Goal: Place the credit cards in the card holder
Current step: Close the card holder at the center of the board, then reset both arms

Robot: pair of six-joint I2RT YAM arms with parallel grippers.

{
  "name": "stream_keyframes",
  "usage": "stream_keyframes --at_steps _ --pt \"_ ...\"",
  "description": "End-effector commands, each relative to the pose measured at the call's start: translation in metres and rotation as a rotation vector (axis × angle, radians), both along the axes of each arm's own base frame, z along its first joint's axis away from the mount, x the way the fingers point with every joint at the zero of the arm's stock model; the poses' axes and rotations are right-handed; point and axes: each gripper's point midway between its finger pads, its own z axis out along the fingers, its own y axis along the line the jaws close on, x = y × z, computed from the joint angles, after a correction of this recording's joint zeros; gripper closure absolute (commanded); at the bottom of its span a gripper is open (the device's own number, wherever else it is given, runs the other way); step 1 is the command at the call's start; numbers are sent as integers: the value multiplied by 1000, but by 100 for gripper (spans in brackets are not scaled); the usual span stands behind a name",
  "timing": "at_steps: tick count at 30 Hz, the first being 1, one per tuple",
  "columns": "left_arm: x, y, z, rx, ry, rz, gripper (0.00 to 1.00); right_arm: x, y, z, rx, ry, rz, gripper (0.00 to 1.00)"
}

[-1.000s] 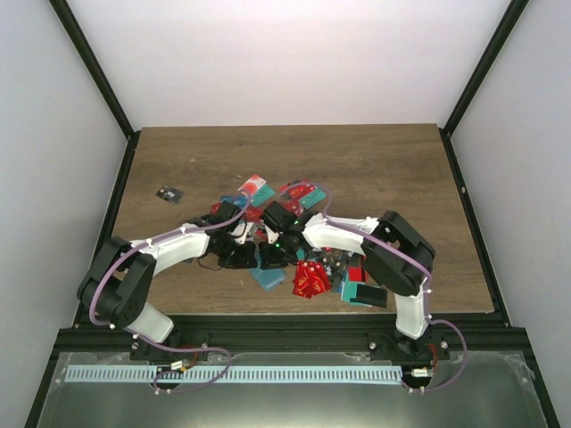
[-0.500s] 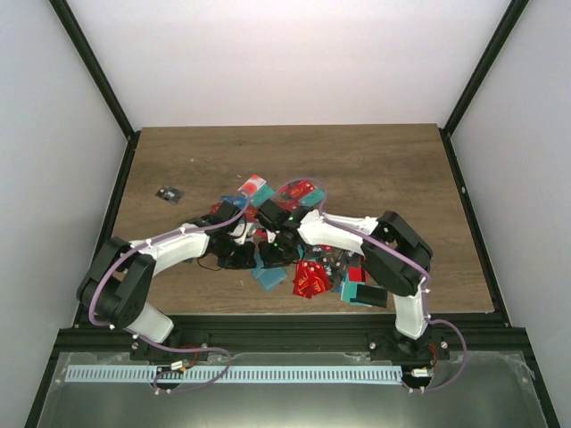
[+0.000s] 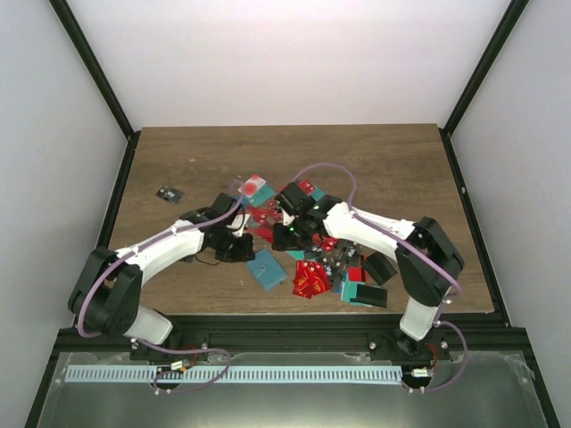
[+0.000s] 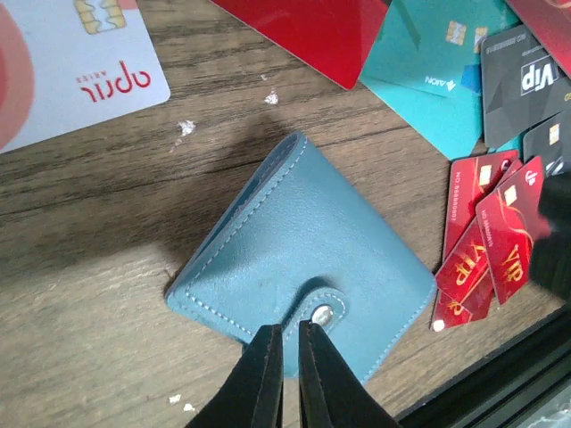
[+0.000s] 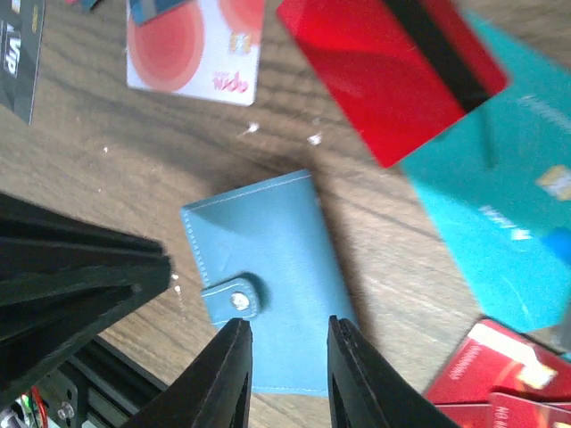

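Left arm and right arm both reach toward centre. Left gripper: jaws closed together. Right gripper: jaws slightly apart.

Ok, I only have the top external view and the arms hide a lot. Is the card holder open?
Observer: No. The left wrist view shows the card holder lying folded shut, its snap strap closed over the edge.
Operator: Is either arm gripping it?
Observer: The left jaws are shut above its snap edge, nothing between them.
Operator: And the right?
Observer: The right jaws stand apart over the holder, which lies flat on the table.
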Motion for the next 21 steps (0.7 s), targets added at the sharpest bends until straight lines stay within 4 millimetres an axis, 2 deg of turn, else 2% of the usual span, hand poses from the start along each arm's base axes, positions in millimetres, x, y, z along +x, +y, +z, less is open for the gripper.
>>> stream_keyframes --at_steps 1,5,11,16,21 --pt "-5 11 13 43 11 61 89 12 -21 -4 22 -13 -40 73" --pt "-21 21 6 61 62 107 85 4 -27 -26 16 22 -10 73" --pt "-39 32 -14 103 130 127 83 -18 -20 -57 63 127 35 74" --pt "-44 35 -34 130 174 123 83 -32 -6 -64 83 163 86 74" --pt "-39 38 -43 173 179 134 82 -45 13 -66 107 188 146 75"
